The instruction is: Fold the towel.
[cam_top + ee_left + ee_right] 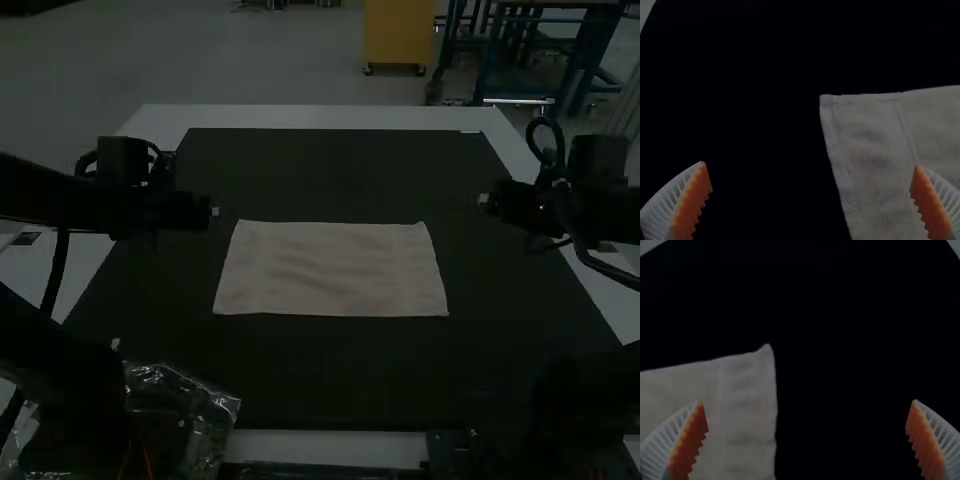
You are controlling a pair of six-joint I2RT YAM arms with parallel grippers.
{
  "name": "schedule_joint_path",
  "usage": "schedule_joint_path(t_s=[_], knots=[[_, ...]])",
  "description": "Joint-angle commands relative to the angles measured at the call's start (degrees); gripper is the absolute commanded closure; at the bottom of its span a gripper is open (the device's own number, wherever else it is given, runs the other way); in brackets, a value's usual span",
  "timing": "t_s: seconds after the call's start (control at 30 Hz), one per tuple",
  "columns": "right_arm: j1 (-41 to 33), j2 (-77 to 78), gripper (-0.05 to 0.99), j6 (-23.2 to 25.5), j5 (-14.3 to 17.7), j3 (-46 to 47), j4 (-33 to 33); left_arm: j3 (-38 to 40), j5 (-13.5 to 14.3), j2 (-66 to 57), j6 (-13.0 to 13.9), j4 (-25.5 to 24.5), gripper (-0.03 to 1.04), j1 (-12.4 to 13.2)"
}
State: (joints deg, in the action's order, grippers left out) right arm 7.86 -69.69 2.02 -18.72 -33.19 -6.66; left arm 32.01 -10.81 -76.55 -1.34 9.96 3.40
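In the high view my left gripper (212, 211) is beside the far left corner of the towel, and my right gripper (484, 199) is out past its far right corner. The pale towel (330, 270) lies flat as a wide rectangle on the dark mat. The left wrist view has my left gripper (811, 177) open, its two fingers wide apart, with a towel corner (865, 150) between and beyond them. In the right wrist view my right gripper (806, 415) is also open, near another towel corner (745, 400). Nothing is held.
A dark mat (330, 370) covers most of the white table (320, 117). Crumpled clear plastic packaging (205, 400) lies at the near left, beside the left arm's base. Cables hang along both arms.
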Motion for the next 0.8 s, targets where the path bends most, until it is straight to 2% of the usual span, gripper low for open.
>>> schedule_joint_path(t_s=[0.0,0.1,0.27,0.33,0.43,0.5,0.77], knots=[[-3.4,-2.0,0.02,-0.8,-0.7,0.8,-1.4,0.6,-3.3,-2.8,0.2,2.2,0.07,1.5],[-6.5,-5.4,0.03,-1.4,-1.4,0.8,-2.0,0.6,-6.1,-6.4,0.2,4.3,0.07,2.1],[-12.8,-11.5,0.03,-2.4,-1.2,0.7,-3.9,1.3,-8.5,-11.2,0.3,7.8,0.07,2.4],[-15.2,-13.5,0.03,-2.5,-0.4,0.7,-6.2,1.7,-8.6,-13.0,0.3,9.0,0.07,2.2],[-17.7,-15.5,0.03,-2.5,3.4,0.8,-10.8,2.5,-8.7,-15.8,0.4,10.5,0.05,2.1],[-18.4,-16.4,0.03,-2.4,4.8,0.7,-13.4,3.2,-8.7,-18.0,0.4,11.0,0.05,2.0],[-18.7,-23.0,0.03,-2.5,5.0,-1.5,-17.5,7.1,-9.0,-25.4,1.7,12.8,0.06,1.9]])
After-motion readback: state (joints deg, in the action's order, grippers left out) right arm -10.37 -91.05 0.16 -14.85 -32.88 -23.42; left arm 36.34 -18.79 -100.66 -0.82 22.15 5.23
